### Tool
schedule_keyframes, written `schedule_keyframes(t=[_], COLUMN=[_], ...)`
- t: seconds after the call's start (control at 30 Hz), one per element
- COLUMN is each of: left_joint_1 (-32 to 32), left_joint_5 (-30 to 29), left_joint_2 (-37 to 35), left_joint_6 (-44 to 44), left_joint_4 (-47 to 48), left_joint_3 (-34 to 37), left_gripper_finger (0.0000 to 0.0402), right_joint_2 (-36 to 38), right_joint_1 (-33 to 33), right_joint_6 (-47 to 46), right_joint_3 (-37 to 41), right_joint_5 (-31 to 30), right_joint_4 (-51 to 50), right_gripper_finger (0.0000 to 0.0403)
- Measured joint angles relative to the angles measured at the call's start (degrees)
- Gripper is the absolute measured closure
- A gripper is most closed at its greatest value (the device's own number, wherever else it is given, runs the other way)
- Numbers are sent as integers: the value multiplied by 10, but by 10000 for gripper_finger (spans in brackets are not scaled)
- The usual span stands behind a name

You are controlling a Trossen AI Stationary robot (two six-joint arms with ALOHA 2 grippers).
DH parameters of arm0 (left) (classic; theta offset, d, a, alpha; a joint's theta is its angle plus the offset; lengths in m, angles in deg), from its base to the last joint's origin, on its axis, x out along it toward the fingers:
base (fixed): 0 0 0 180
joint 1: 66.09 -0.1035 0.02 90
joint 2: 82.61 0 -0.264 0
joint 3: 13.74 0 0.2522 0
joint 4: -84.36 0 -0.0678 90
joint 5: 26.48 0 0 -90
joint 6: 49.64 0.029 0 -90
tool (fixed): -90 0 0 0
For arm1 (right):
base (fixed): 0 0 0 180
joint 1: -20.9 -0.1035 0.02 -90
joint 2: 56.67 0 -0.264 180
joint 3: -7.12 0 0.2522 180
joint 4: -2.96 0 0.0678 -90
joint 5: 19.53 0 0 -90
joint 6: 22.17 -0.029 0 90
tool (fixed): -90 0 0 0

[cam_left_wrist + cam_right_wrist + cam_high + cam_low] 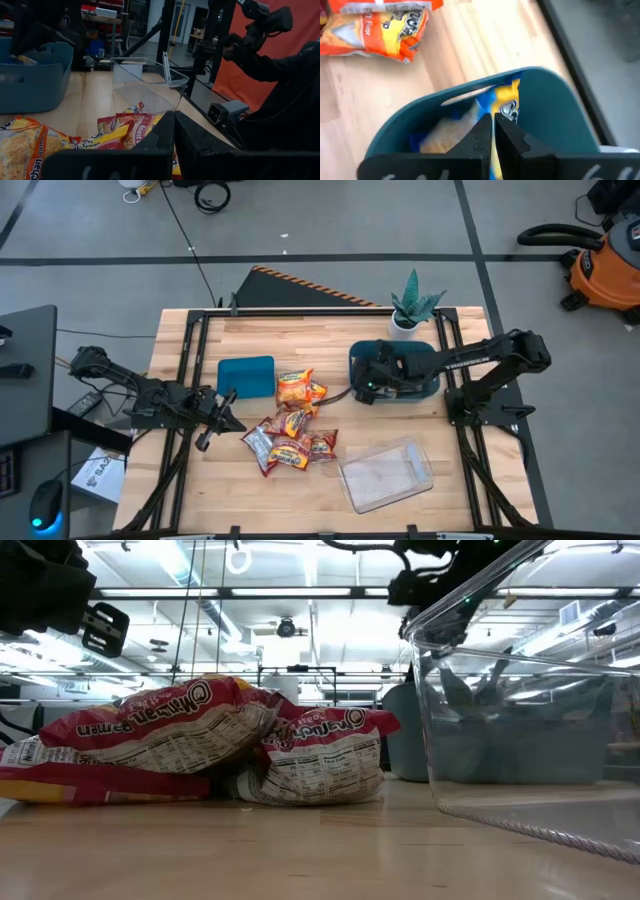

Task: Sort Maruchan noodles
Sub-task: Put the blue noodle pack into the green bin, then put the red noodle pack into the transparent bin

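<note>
Right gripper (493, 131) over teal bin (560, 115)

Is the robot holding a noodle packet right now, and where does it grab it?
The right tool pinches the top edge of a blue-and-yellow noodle packet over the teal bin. The left tool holds nothing.

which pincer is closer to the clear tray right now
The right. The right pincer hangs over the teal bin just behind the clear tray. The left pincer sits left of the pile of noodle packets, farther from the tray.

Glossy plastic noodle packets (292, 435) on a smooth wooden table (470, 480).
</note>
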Motion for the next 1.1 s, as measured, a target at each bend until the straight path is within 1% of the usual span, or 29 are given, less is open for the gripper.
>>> schedule_keyframes(t=[0.17,0.33,0.43,0.5,0.6,0.7,0.87,1.0,1.1], left_joint_1=[0,0,0,0,0,0,0,0,0], left_joint_5=[0,0,0,0,0,0,0,0,0], left_joint_2=[0,0,0,0,0,0,0,0,0], left_joint_6=[0,0,0,0,0,0,0,0,0], left_joint_4=[1,1,0,0,0,0,0,0,0], left_joint_3=[0,0,0,0,0,0,0,0,0], left_gripper_finger=[388,388,388,388,388,388,388,388,388], right_joint_2=[-2,-2,-1,-1,-2,-1,12,37,63], right_joint_1=[16,6,-9,-19,-38,-66,-118,-134,-139], right_joint_6=[4,2,2,16,20,8,29,59,77], right_joint_3=[-7,-70,-97,-99,-98,-98,-93,-70,-36], right_joint_5=[41,45,46,47,48,31,-53,-57,-54], right_joint_4=[-15,-44,-30,-12,-27,-55,-54,-11,24], right_gripper_finger=[342,309,301,301,301,300,300,300,300])
